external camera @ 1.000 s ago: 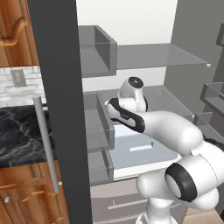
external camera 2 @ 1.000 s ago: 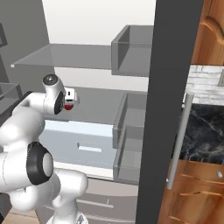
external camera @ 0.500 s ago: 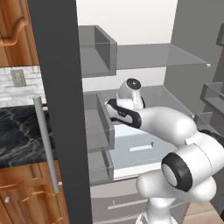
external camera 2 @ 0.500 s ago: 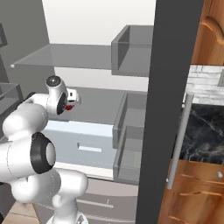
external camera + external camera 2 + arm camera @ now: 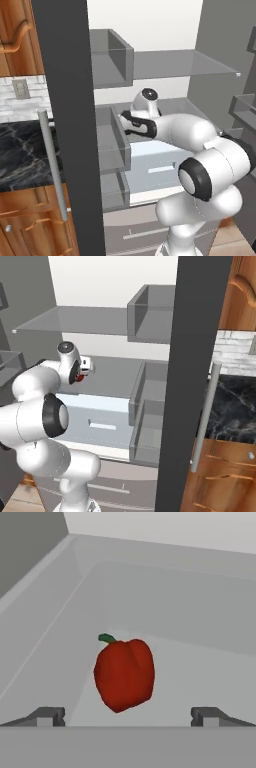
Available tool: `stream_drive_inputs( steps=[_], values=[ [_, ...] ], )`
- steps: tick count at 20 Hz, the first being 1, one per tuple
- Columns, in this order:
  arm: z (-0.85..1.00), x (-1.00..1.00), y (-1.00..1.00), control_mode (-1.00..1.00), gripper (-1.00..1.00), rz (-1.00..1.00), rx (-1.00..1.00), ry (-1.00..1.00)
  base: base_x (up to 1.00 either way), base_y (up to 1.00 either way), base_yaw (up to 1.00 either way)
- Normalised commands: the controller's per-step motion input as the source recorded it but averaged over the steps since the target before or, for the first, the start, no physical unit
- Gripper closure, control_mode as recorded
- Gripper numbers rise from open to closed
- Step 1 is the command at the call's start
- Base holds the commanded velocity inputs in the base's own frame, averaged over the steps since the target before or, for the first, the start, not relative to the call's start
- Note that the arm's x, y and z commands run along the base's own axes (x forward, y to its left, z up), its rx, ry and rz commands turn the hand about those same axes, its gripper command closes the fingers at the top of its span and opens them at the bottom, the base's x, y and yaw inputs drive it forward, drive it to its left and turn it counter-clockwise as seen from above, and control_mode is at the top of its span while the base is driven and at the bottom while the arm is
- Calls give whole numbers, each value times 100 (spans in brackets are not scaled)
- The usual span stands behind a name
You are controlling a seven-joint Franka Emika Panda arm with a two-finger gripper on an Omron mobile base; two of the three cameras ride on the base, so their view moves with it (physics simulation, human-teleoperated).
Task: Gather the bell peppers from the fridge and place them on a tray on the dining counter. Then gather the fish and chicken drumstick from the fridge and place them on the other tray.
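In the hand view, the left dark fingertip (image 5: 47, 716) rises at the lower left and its partner sits at the lower right, the two spread wide apart with nothing between them: the two-finger gripper (image 5: 125, 717) is released and empty. Between the fingers and just ahead of them lies the glossy red bell pepper with a short green stem (image 5: 124, 674), resting on the pale grey floor of the fridge shelf (image 5: 200, 662). The pepper sits a little left of the midline between the fingertips, apart from both. Its long axis runs from the stem, which points away from the fingers and slightly left, down to the tapered bottom end, which points back toward them. So the fingers straddle its narrower width rather than its length. In the right base view the pepper shows as a small red patch just beside the white hand. A judgement: the coming move is a straight advance along the gripper's line, nudged slightly left, before closing.
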Motion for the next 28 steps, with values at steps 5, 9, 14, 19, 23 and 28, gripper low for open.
stream_drive_inputs(
  steps=[5, 9, 14, 19, 23, 28],
  values=[
    [-1, 13, 18, -100, -100, 0, 0, 6, 0, 0, 0],
    [-7, 0, 8, -100, -100, 0, 0, 6, 0, 0, 0],
    [-12, 3, 0, -100, -100, 0, 0, 0, 0, 0, 0],
    [-10, 18, 0, -100, -100, 0, 0, 0, 0, 0, 0],
    [-2, 23, 0, -100, -100, 0, 0, 1, 0, 0, 0],
    [-6, 5, 0, -100, -100, 0, 0, 1, 0, 0, 0]
  ],
)
